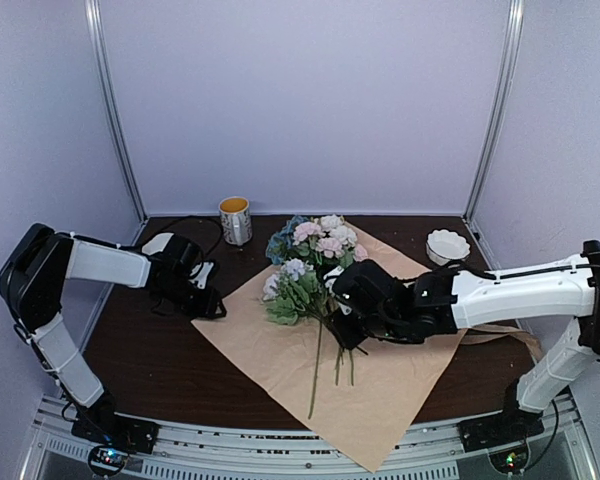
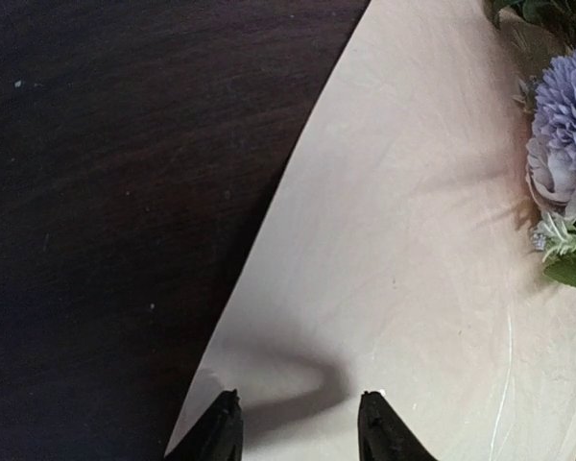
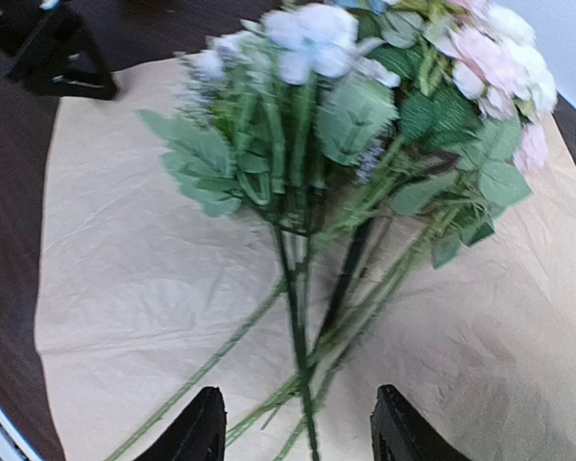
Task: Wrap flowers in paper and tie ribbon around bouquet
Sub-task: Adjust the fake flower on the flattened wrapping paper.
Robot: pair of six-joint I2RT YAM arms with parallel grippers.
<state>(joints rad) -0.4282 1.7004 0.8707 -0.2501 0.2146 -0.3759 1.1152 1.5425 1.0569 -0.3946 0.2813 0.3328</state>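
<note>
The paper (image 1: 270,355) lies flat as a diamond on the dark table, tan face up. The flowers (image 1: 310,260) rest loose on it, blooms toward the back and thin stems (image 1: 317,375) toward me; no wrapped bouquet is in view. My left gripper (image 1: 212,303) is at the paper's left corner. In the left wrist view that gripper (image 2: 300,427) has its jaws apart over the corner of the paper (image 2: 413,240). My right gripper (image 3: 300,432) stands open just above the crossed stems (image 3: 298,327). A tan strip that looks like the ribbon (image 1: 505,335) lies under the right arm.
A mug (image 1: 235,220) stands at the back, left of the blooms. A small white bowl (image 1: 447,244) sits at the back right. A white object (image 1: 160,242) and a black cable lie by the left arm. Walls close in the back and both sides.
</note>
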